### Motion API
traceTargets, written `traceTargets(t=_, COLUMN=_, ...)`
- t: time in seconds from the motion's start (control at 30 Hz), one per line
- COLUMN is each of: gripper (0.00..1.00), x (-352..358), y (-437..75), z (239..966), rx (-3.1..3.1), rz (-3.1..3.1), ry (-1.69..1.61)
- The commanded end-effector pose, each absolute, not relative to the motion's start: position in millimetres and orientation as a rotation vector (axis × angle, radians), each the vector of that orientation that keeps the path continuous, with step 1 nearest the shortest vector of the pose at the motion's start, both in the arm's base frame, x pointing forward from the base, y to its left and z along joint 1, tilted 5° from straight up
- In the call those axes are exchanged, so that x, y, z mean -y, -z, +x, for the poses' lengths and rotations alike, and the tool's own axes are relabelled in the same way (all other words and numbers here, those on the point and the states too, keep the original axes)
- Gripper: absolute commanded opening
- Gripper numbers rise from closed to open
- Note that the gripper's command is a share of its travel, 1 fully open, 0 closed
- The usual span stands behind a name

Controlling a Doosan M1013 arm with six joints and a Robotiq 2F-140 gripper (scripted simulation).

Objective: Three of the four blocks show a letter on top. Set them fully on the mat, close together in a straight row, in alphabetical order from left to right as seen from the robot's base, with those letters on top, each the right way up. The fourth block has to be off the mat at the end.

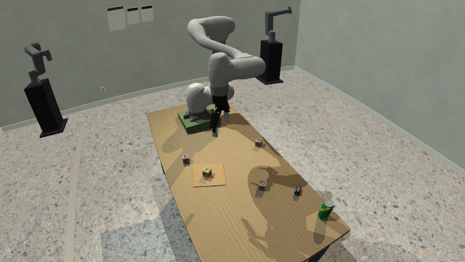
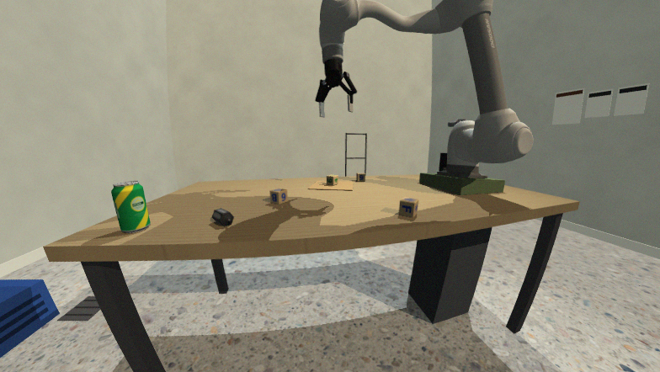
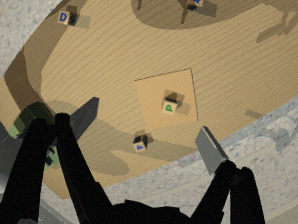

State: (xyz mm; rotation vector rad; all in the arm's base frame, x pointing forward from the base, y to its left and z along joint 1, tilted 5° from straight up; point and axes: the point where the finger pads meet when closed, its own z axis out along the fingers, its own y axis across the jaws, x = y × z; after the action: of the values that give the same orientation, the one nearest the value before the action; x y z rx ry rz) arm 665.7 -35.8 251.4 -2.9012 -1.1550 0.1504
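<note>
A block with a green P on top [image 1: 206,171] [image 2: 332,180] [image 3: 170,106] sits on the mat [image 1: 216,181] [image 2: 344,187] [image 3: 150,90], clear of its edges. A block with a blue 4 on top [image 1: 185,159] [image 2: 360,177] [image 3: 139,145] is off the mat, on its robot-base side. A block with a blue D on top [image 1: 258,142] [image 2: 408,208] [image 3: 64,18] lies near the table's long edge. A block with a round blue letter on top, apparently O [image 1: 261,185] [image 2: 278,196], is off the mat too. My gripper [image 1: 220,126] [image 2: 336,114] is open and empty, high above the table.
A green and yellow can [image 1: 325,210] [image 2: 131,208] stands near the far corner of the table. A small dark object [image 1: 297,190] [image 2: 222,216] lies between it and the O block. The robot stands on a green base [image 1: 201,125] [image 2: 480,185].
</note>
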Motion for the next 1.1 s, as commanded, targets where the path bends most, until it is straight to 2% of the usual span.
traceTargets(t=0.0, gripper=1.0, x=29, y=-264, z=664, rx=0.956, rz=-2.988, ry=-0.127)
traceTargets(t=0.73, gripper=1.0, x=1, y=-321, z=650, rx=0.024, rz=-3.142, ry=-0.003)
traceTargets(t=1.07, gripper=1.0, x=19, y=-300, z=647, rx=-0.334, rz=-3.139, ry=-0.037)
